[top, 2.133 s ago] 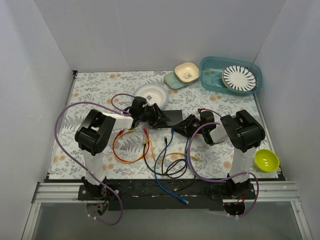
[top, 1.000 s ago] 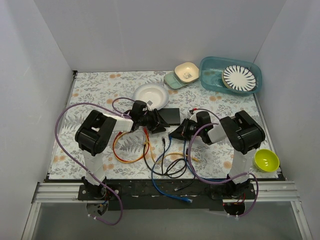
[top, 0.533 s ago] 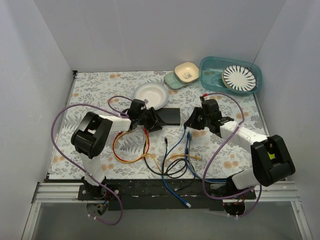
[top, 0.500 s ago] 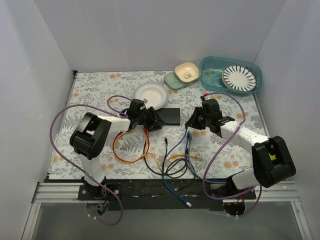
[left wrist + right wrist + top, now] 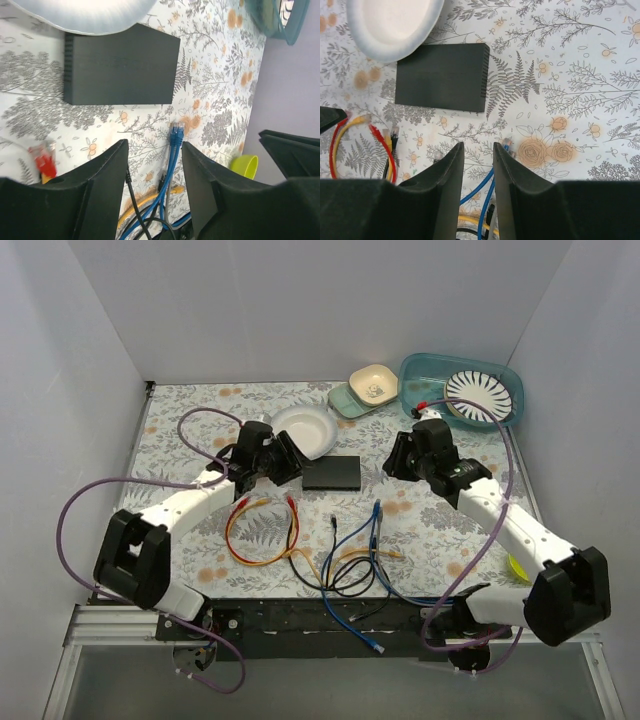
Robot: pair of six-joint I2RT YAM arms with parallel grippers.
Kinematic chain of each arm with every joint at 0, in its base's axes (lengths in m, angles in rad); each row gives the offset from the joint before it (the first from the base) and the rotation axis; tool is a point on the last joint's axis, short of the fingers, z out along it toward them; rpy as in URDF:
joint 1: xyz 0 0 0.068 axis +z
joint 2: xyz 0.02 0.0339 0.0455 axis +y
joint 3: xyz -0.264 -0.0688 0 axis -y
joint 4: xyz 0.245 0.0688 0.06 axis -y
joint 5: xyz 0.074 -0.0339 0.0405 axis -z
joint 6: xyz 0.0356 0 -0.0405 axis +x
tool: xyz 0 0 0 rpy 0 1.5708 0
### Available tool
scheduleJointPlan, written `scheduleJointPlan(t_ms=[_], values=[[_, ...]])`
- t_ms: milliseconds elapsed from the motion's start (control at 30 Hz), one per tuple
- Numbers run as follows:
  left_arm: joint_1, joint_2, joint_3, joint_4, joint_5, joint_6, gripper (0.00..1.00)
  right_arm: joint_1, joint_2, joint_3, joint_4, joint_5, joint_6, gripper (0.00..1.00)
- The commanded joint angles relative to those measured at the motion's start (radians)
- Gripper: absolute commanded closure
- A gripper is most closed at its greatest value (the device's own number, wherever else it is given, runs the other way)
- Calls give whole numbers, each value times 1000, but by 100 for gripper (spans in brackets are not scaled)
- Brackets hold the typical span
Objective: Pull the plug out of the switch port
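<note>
The switch (image 5: 333, 473) is a flat black box lying on the flowered table; it also shows in the left wrist view (image 5: 120, 65) and the right wrist view (image 5: 442, 77). No cable is attached to it in these views. A blue plug (image 5: 377, 508) lies loose on the table in front of it, apart from it, and also shows in the wrist views (image 5: 175, 132) (image 5: 506, 144). My left gripper (image 5: 290, 466) (image 5: 155, 150) hovers open and empty by the switch's left end. My right gripper (image 5: 392, 466) (image 5: 478, 150) hovers open and empty to its right.
Red and yellow cables (image 5: 262, 530) and black and blue cables (image 5: 345, 570) lie tangled near the front. A white plate (image 5: 303, 428) sits behind the switch. A teal basin (image 5: 420, 400) holding a striped plate and two small dishes (image 5: 373, 383) stand at the back right.
Both grippers have lifted away from the switch's ends; the right arm has stretched toward the back. The blue plug now lies loose in front of the switch.
</note>
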Motion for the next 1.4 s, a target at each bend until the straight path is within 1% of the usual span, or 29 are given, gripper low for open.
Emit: scheduleJointPlan(t_ms=[0, 67, 100, 133, 167, 200, 267, 300, 367, 400, 567, 600, 667, 700, 733, 800, 867, 900, 967, 1000, 1067, 1100, 1133, 1167, 1200, 1233, 1267, 1300, 1367], values=[[-4, -152, 6, -173, -71, 44, 54, 13, -167, -33, -87, 67, 4, 64], [-29, -201, -51, -91, -5, 21, 55, 15, -239, -68, -78, 76, 36, 64], [-82, -207, -60, -61, 30, 14, 55, 13, -302, -90, -81, 106, 53, 64], [-122, -206, -51, -11, 40, 11, 55, 15, -327, -96, -99, 128, 72, 64], [-163, -175, -33, 9, 45, 24, 55, 15, -350, -105, -104, 143, 98, 64], [-249, -151, -10, 20, 54, 36, 55, 13, -396, -113, -110, 175, 147, 64], [-329, -58, 64, 37, 75, 56, 55, 15, -440, -145, -95, 195, 179, 64], [-408, -21, 82, 48, 77, 94, 55, 13, -472, -151, -92, 218, 188, 64], [-467, 41, 154, 49, 71, 145, 55, 11, -490, -150, -103, 238, 178, 64], [-518, 113, 174, 45, 71, 183, 55, 13, -496, -144, -113, 252, 172, 65], [-613, 328, 256, 26, 152, 251, 56, 13, -519, -130, -189, 263, 161, 65], [-645, 355, 248, 23, 158, 254, 56, 13, -537, -137, -198, 260, 161, 65], [-667, 432, 216, 40, 154, 235, 57, 11, -556, -163, -204, 257, 164, 65], [-675, 449, 166, 60, 147, 219, 57, 13, -572, -169, -215, 258, 167, 65], [-675, 457, 132, 80, 140, 173, 58, 11, -580, -174, -218, 257, 169, 65], [-675, 446, 67, 101, 56, 127, 58, 13, -599, -183, -224, 255, 173, 65], [-675, 440, 23, 62, -36, 62, 57, 13, -611, -188, -221, 254, 175, 65], [-672, 448, 29, -68, -169, 27, 57, 11, -612, -194, -216, 246, 175, 66], [-659, 496, 78, -217, -276, -43, 59, 11, -609, -202, -207, 238, 176, 66], [-641, 515, 91, -366, -382, -74, 60, 11, -606, -205, -204, 229, 176, 66], [-616, 537, 102, -492, -455, -139, 64, 10, -599, -208, -204, 222, 176, 67], [-583, 532, 87, -576, -474, -204, 66, 11, -599, -211, -201, 218, 176, 67], [-561, 523, 64, -602, -485, -240, 67, 11, -599, -219, -199, 217, 176, 67], [-537, 500, -7, -616, -482, -268, 70, 11, -602, -225, -192, 218, 176, 67], [-480, 439, -51, -618, -472, -313, 71, 11, -602, -229, -187, 215, 178, 68], [-451, 394, -94, -609, -456, -329, 71, 11, -605, -237, -183, 215, 179, 68], [-390, 351, -181, -598, -448, -338, 71, 11, -606, -242, -178, 214, 181, 68], [-360, 269, -212, -592, -440, -355, 71, 10, -606, -245, -167, 211, 181, 68], [-302, 204, -256, -606, -443, -366, 70, 11, -603, -249, -164, 208, 182, 68]])
